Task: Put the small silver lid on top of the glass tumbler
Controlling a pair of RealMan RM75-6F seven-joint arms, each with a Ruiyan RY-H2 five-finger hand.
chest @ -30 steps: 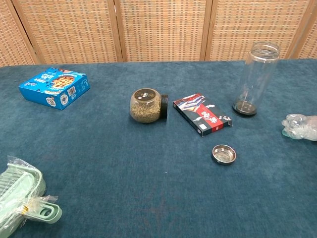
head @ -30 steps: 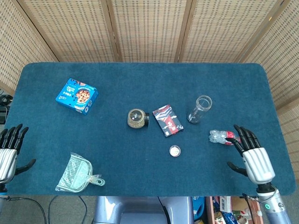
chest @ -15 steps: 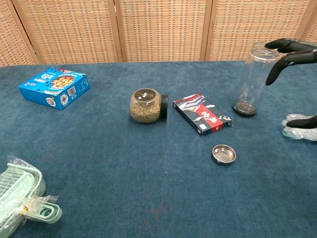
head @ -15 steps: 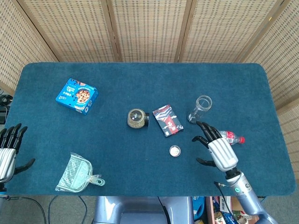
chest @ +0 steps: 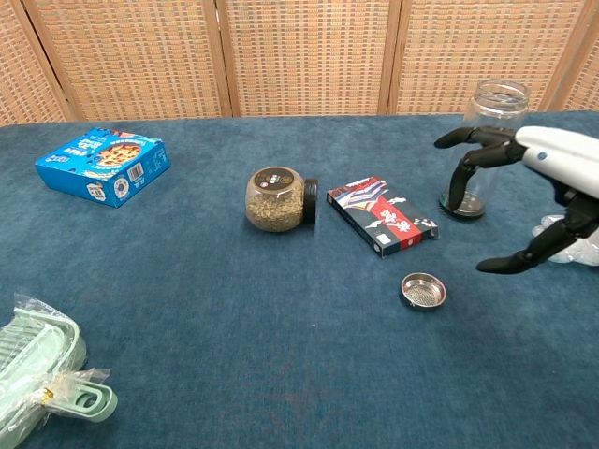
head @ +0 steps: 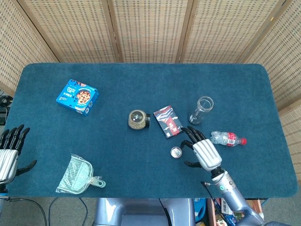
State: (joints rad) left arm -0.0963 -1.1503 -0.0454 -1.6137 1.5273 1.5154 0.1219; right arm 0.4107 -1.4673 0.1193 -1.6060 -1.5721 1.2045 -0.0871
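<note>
The small silver lid [head: 176,152] [chest: 423,290] lies flat on the blue cloth, in front of a red-and-black packet. The clear glass tumbler [head: 201,110] [chest: 481,150] stands upright behind and to the right of it. My right hand [head: 201,150] [chest: 538,187] hovers with fingers spread just right of the lid, above the cloth and in front of the tumbler, holding nothing. My left hand [head: 9,153] hovers open at the table's left front edge, far from both.
A round jar of seeds [head: 137,119] [chest: 277,198] lies on its side left of the red-and-black packet [head: 168,121] [chest: 382,214]. A crushed plastic bottle [head: 226,139] lies right of my right hand. A blue box [head: 77,97] and green dustpan [head: 77,175] sit far left.
My right hand has swept left from the table's right front edge, past the plastic bottle, to just beside the lid. The left hand has barely moved.
</note>
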